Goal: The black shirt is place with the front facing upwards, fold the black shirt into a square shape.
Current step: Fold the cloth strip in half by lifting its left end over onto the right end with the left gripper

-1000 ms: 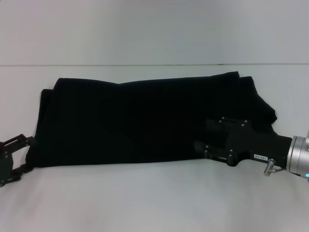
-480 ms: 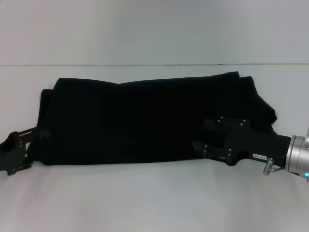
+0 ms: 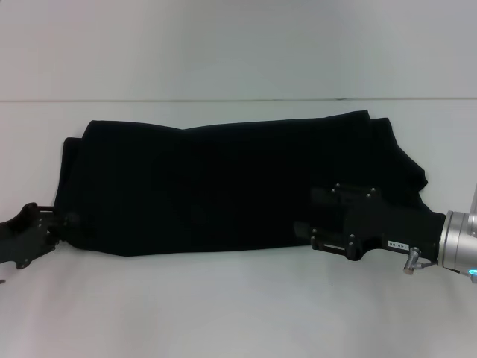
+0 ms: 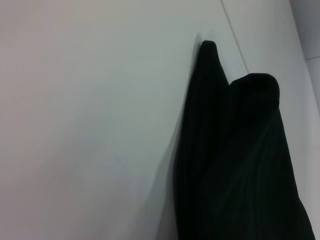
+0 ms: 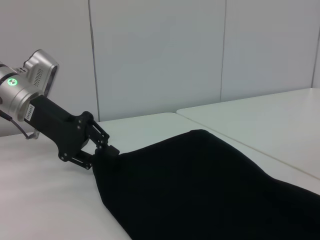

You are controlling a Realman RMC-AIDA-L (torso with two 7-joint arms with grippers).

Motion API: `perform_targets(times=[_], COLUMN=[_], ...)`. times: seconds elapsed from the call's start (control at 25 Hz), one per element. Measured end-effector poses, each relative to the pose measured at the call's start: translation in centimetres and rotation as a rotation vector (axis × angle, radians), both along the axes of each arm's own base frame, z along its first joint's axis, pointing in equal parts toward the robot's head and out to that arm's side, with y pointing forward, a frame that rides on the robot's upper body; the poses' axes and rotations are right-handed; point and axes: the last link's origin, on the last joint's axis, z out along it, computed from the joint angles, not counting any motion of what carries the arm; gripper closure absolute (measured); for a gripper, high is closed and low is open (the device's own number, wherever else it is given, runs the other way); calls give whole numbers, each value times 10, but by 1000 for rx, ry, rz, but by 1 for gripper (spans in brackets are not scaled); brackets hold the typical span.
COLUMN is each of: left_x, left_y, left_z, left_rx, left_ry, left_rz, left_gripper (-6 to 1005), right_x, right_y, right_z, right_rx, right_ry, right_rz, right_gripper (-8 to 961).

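- The black shirt [image 3: 223, 183] is lying across the white table [image 3: 238, 306] as a long folded band running left to right, with its front hidden inside the fold.
- The left gripper [image 3: 54, 221] is sitting at the band's near left corner. In the right wrist view its tips [image 5: 102, 149] are meeting the cloth edge and look clenched on the black shirt's corner.
- The right gripper [image 3: 309, 227] is lying low over the near right part of the band. Its black fingers are blending into the black cloth, but it is open, not grasping.
- Risk 1: judging by the thin bite at the left corner, the cloth could be slipping out once the arm lifts, letting the fold collapse.
- Risk 2: if only 1 layer is being pinched, the layers could be separating and the band opening instead of folding over.
- Risk 3: uneven lifting by the 2 arms would likely be skewing the edges, giving a crooked shape, not a square.
- Writing: the right gripper's body is carrying a small white label [image 3: 396, 243], too small to read. No lettering is showing on the shirt.
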Motion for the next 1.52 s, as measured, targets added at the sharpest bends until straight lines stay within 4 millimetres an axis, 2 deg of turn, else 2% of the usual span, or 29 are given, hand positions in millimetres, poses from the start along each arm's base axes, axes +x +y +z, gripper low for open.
perform_targets(times=[0.2,0.52,0.68,0.84,1.24,1.36,1.48,1.52], left_x=[1,1,0,-3,-23,-11,11,25], left_y=[2,4,5,7,4,10,24,33], left_z=[1,5,8,22,77,82,83,83], left_rx=[5,30,36,73,214,216,208,200], left_ry=[3,-9,-3,21,60,27,-23,-47], left_rz=[-8,-4,-2,-3,35,-14,-93,-141], left_gripper=[598,979,973,966,950,945,940,939], right_x=[0,3,4,6,21,24,27,29], right_y=[-1,-2,-3,-4,-10,-12,-13,-14], right_z=[0,1,1,3,21,23,25,25], right_rx=[-3,-1,-6,-2,60,74,82,84], right_ry=[5,-9,-22,-13,31,41,46,47], right_rz=[1,6,12,2,-51,-67,-79,-83], right_gripper=[259,260,260,260,261,261,261,261])
